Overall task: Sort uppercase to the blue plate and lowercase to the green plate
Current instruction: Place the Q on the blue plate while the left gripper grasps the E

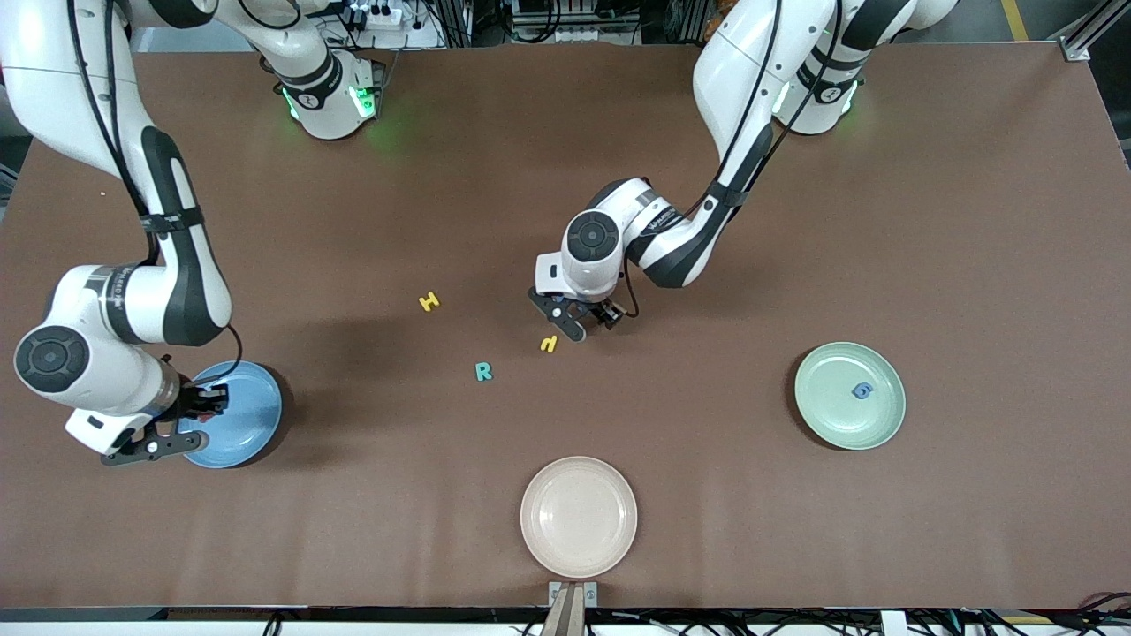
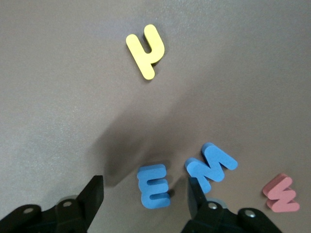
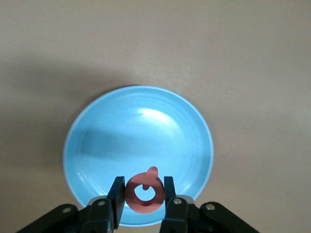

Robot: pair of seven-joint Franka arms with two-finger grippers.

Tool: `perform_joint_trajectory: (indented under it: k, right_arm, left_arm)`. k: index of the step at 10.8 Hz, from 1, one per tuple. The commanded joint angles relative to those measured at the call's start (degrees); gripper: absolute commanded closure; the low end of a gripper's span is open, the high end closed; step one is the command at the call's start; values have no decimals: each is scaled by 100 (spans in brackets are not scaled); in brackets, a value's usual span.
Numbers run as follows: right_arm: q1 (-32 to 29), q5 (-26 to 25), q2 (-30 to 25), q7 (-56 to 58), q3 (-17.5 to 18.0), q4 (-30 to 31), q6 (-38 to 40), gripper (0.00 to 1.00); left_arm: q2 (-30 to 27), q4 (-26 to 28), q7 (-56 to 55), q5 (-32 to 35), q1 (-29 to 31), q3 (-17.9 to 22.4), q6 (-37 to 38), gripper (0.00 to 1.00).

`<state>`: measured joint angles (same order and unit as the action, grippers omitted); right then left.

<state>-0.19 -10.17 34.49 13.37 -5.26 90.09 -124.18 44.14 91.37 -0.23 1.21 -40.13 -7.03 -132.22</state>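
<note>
Brown desk point(image 1: 972, 221) surface carries everything, with two white arms reaching over it. The blue plate point(image 1: 243, 415) sits at the right arm's end, directly under the right tool point(image 3: 144, 193), whose fingers pinch the red Q point(image 3: 144, 194) upright over the plate's rim. The green plate point(image 1: 831, 415) lies at the left arm's end, well apart from the left tool point(image 2: 146, 194), and holds the blue round a point(image 1: 861, 390). A cream plate point(image 1: 579, 517) rests nearest the front camera, between the two coloured plates.

The left tool hangs low over the middle of the desk with its fingers spread around the blue humped letter point(image 2: 154, 186), not gripping it. Just beside one finger lies the blue zigzag letter point(image 2: 211, 165), and past that the small red w point(image 2: 282, 193). The small yellow hooked letter point(image 2: 146, 50) lies flat a little ahead of the left tool. The teal R point(image 1: 483, 372) and yellow H point(image 1: 429, 301) lie toward the right arm's end from it.
</note>
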Motion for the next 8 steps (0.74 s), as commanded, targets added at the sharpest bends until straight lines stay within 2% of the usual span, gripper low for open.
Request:
perform_joint_trajectory:
  k: [1,3,4,5,6,8]
  right_arm:
    - [-60,-179,84,26,60,-97,43,1]
    - [-86,-152,84,26,60,-97,51,0]
    - [-86,-126,93,17,60,-97,51,0]
    - [-69,-100,84,-9,68,-97,86,0]
    - [-8,-38,84,-210,77,-80,113,0]
    - [255,41,84,-973,112,-53,113,0]
  left_arm:
    - [-2,65,-188,160,-21,0,-75,30]
    - [7,135,-249,168,-30,0,-75,32]
    - [7,135,-259,169,-30,0,-75,38]
    - [7,135,-267,169,-30,0,-75,48]
    - [7,135,-267,169,-30,0,-75,62]
    - [-10,135,-267,186,-21,0,-58,100]
